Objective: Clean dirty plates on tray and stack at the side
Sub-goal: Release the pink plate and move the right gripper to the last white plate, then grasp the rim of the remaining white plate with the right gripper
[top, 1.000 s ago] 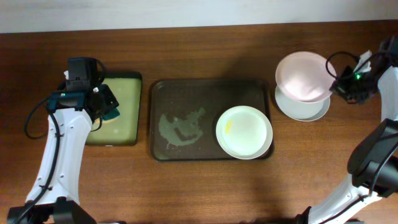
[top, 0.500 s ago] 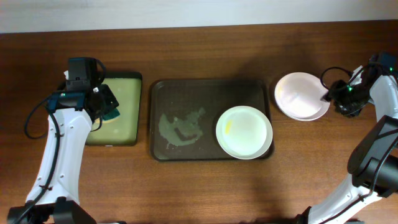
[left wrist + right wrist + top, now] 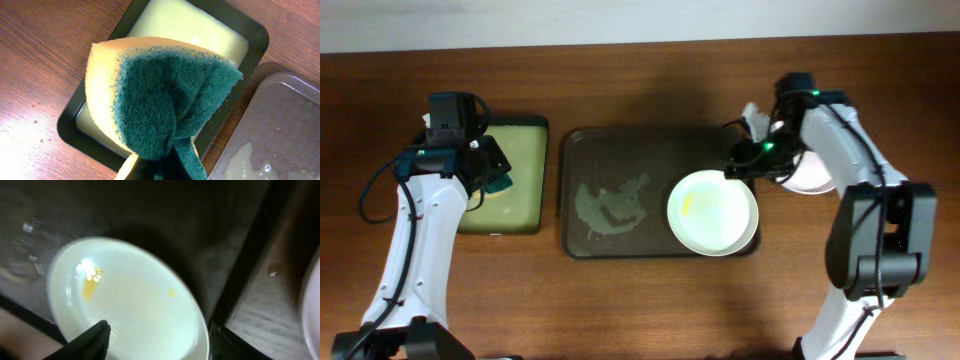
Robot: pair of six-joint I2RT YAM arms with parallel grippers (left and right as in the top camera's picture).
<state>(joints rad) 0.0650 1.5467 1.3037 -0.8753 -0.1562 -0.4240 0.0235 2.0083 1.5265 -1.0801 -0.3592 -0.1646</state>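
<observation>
One white plate (image 3: 712, 212) with a small yellow smear lies in the right end of the dark tray (image 3: 620, 150). My right gripper (image 3: 745, 165) hovers open over that plate's upper right rim. In the right wrist view the plate (image 3: 125, 300) fills the space below the open right gripper (image 3: 157, 340), whose dark fingertips (image 3: 95, 337) touch nothing. White plates (image 3: 812, 181) sit stacked on the table right of the tray, mostly hidden by my right arm. My left gripper (image 3: 485, 165) is shut on a green and yellow sponge (image 3: 160, 95) above the small black tray.
The small black tray (image 3: 520, 200) with yellow-green lining stands left of the big tray. A pale soapy smear (image 3: 610, 205) covers the big tray's left half. In the right wrist view the tray rim (image 3: 250, 255) separates the plate from the wooden table (image 3: 270, 305).
My right gripper lowered a plate onto the stack at the side, opened, and swung left to above the plate in the tray. The left arm has not moved.
</observation>
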